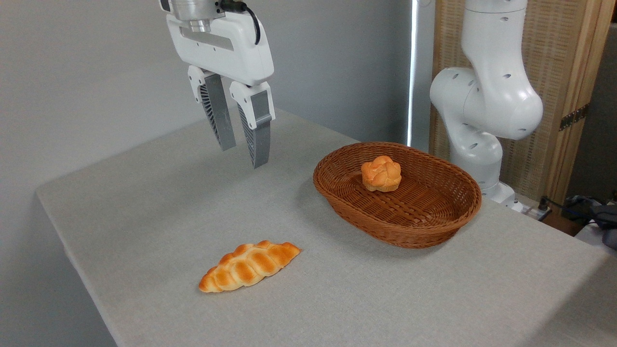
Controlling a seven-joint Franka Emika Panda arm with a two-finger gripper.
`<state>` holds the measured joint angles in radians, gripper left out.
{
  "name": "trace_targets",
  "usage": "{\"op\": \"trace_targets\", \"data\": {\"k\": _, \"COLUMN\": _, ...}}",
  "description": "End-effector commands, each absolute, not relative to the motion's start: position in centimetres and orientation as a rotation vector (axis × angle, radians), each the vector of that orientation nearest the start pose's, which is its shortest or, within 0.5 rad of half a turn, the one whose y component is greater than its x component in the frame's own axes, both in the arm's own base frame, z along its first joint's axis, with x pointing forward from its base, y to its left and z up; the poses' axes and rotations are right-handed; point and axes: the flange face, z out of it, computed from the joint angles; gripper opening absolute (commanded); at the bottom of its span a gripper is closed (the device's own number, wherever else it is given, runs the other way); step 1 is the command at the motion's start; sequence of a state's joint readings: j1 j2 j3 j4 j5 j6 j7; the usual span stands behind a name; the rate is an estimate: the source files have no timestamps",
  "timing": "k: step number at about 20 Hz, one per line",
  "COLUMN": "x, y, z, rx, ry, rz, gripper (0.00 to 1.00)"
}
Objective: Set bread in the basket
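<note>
The bread, a long braided golden-orange loaf, lies on the grey tablecloth near the front, left of centre. The oval reddish-brown wicker basket stands to the right of centre. My gripper hangs high above the table, well behind and above the loaf and left of the basket. Its two fingers are fully open, with nothing between them.
A small round knotted bun sits inside the basket towards its back. The arm's white base rises behind the basket at the right. The table's left edge drops off well away from the loaf. Cables lie at the far right.
</note>
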<state>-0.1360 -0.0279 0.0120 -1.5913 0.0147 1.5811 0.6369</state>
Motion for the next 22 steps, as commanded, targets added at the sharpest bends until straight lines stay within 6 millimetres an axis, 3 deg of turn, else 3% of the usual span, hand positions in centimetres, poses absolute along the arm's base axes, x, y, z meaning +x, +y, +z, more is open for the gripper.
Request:
{"op": "trace_targets", "data": {"k": 1, "x": 53.97, "y": -6.32, "z": 63.37, "rx": -2.927, "ry": 1.150, "rz": 0.009, "gripper": 1.00}}
{"op": "trace_targets", "data": {"k": 22, "x": 53.91, "y": -6.30, "z": 62.70, "rx": -2.928, "ry": 1.155, "rz": 0.035, "gripper": 1.00}}
